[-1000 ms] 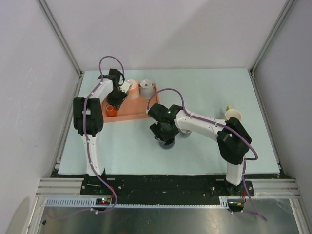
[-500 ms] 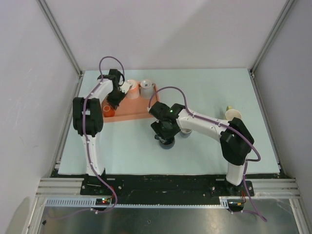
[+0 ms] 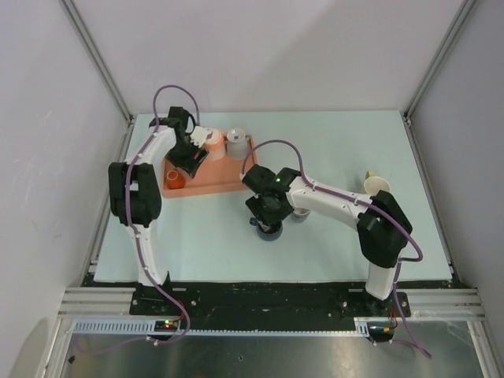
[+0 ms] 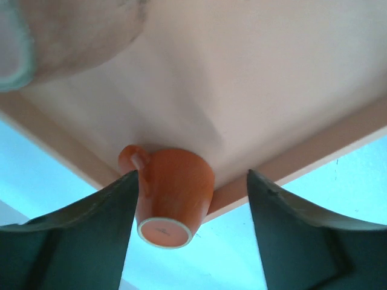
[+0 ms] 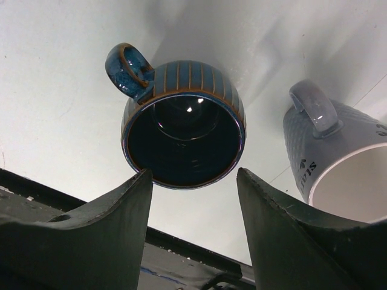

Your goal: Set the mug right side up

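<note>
At the lower left corner of the pink tray [image 3: 216,183], seen from above, the orange mug [image 4: 175,193] stands upside down, its pale-ringed base showing. The left gripper [image 4: 192,173] hangs over it, fingers spread wide, one on each side of the mug in the wrist view. Near the middle of the table [image 3: 339,142], the right gripper [image 5: 195,171] is likewise spread over a blue mug [image 5: 181,133] with its open end up. A grey mug [image 5: 338,151] sits just beside it, at the right of that view.

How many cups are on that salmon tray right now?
3. Orange mug at the near-left corner of the tray; pinkish cup at its far edge, partly under the left arm; grey cup at the far-right corner. The arm may hide another.
</note>
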Controlling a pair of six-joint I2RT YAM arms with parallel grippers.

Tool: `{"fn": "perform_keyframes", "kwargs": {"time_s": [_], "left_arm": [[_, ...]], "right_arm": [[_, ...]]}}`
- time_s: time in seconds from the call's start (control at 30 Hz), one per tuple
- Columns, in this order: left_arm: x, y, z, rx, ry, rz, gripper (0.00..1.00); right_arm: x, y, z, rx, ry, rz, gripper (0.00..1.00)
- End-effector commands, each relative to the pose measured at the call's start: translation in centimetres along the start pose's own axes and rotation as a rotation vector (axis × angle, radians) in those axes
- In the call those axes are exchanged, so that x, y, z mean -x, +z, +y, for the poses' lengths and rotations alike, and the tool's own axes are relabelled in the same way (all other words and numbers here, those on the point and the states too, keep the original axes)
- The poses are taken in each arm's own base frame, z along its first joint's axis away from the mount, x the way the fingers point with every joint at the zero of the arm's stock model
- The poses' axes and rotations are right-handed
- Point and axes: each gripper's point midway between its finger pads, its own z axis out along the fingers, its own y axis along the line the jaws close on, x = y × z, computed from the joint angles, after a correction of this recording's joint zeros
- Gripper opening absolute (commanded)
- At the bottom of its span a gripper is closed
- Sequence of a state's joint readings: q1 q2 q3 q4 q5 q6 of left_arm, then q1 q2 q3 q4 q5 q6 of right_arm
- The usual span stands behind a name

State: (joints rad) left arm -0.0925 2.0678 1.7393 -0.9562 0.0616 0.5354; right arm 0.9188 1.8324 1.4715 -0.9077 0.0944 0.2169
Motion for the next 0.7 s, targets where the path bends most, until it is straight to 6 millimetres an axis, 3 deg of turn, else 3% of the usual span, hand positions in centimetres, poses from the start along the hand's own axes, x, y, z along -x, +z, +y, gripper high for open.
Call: {"fn": "perform_keyframes", "kwargs": {"time_s": [0.0,0.07,0.17,0.37,0.57,0.67], "left_arm": [[-0.4,-4.8,4.0,0.154,-0.110,-0.044,0.89],[-1.8,-5.0,3.8,0.147,-0.127,-0.026,0.97],[-3.9,-4.0,2.9,0.113,-0.123,0.024,0.99],[-4.3,-1.5,2.4,0.071,-0.147,0.064,0.99],[-3.3,-1.0,2.2,0.044,-0.144,0.037,0.81],[-3.2,-0.9,1.7,0.030,-0.123,0.034,0.66]], "right_arm": [[0.5,-1.8,-0.5,-0.016,0.022,-0.055,0.64],[0.5,-1.7,-0.5,-0.014,0.024,-0.055,0.64],[0.5,-1.6,-0.3,-0.008,0.019,-0.053,0.64],[0.6,-1.4,-0.1,0.004,0.015,-0.054,0.64],[0.3,-1.4,-0.4,-0.012,0.025,-0.045,0.64],[0.3,-1.3,-0.4,-0.011,0.025,-0.044,0.65]]}}
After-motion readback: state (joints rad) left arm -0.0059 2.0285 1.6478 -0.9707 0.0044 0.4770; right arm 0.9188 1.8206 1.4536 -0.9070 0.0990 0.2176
